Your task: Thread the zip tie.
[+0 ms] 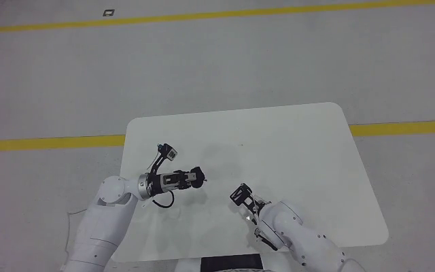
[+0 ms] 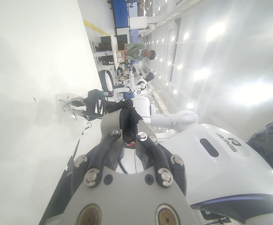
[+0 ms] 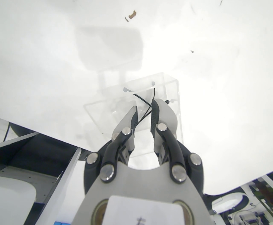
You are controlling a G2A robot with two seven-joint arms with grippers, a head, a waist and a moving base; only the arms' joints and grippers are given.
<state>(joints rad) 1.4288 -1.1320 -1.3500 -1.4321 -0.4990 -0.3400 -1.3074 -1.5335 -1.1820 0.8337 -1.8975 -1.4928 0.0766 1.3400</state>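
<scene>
On the white tabletop [image 1: 306, 149], the left tool [image 1: 197, 177] hangs over the near-left part, pointing toward the right arm; in the left wrist view its fingers [image 2: 111, 119] meet at the tips, closed, and I cannot tell whether anything is held between them; just beside it, near the tabletop's front edge, the right tool [image 3: 144, 104] stands at a clear box [image 3: 170, 89], its fingers [image 3: 156, 110] parted with a gap between the pads; the black zip tie [image 3: 141, 99] lies in that box, its thin strands crossing in the gap between the fingers, one strand running up against a pad; the gap is wider than the tie; the two tools are near each other but apart; farther out, a small brown crumb [image 3: 131, 15] lies on the bare surface.
</scene>
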